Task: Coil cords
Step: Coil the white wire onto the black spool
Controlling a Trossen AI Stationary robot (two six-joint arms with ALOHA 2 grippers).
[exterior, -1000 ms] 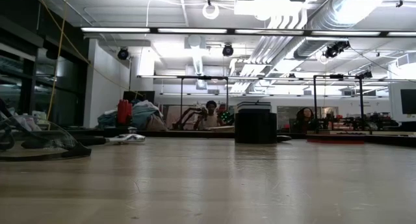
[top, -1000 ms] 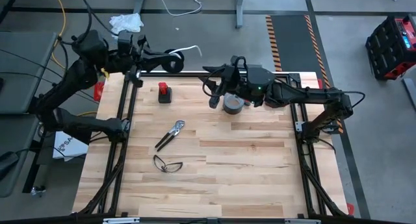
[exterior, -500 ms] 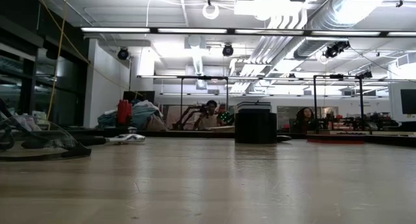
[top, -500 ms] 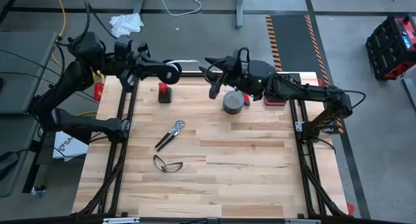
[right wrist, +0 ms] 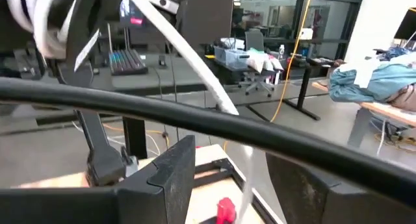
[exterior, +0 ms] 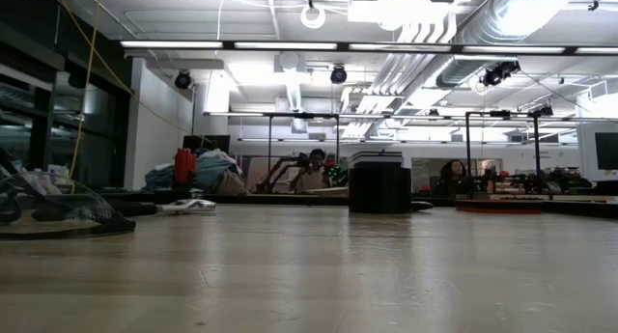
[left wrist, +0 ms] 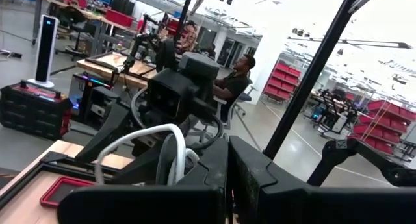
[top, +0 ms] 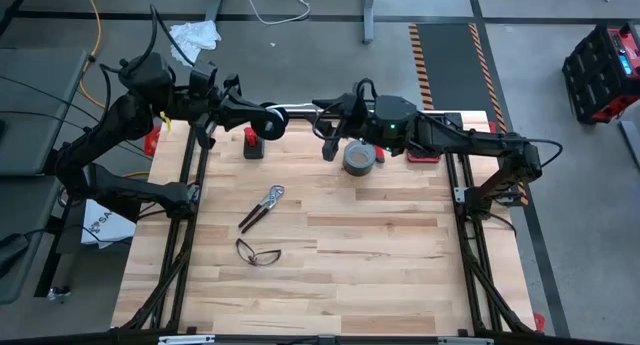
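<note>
Currently | cord (top: 283, 111): far edge of surface, part-wound on spool (top: 268, 120) | left pincer (top: 262, 119): clamped on spool | right pincer (top: 322, 112): apart beside loose end | coiling unfinished

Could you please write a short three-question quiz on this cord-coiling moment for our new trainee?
1. True or false: the left gripper is shut on the spool of white cord at the table's far edge.
2. Which object lies nearest the right gripper? A) safety glasses B) grey tape roll C) pliers
3. Fill in: the free end of the cord passes between the right gripper's ____ fingers.

Key: 1 true; 2 B; 3 open
</note>
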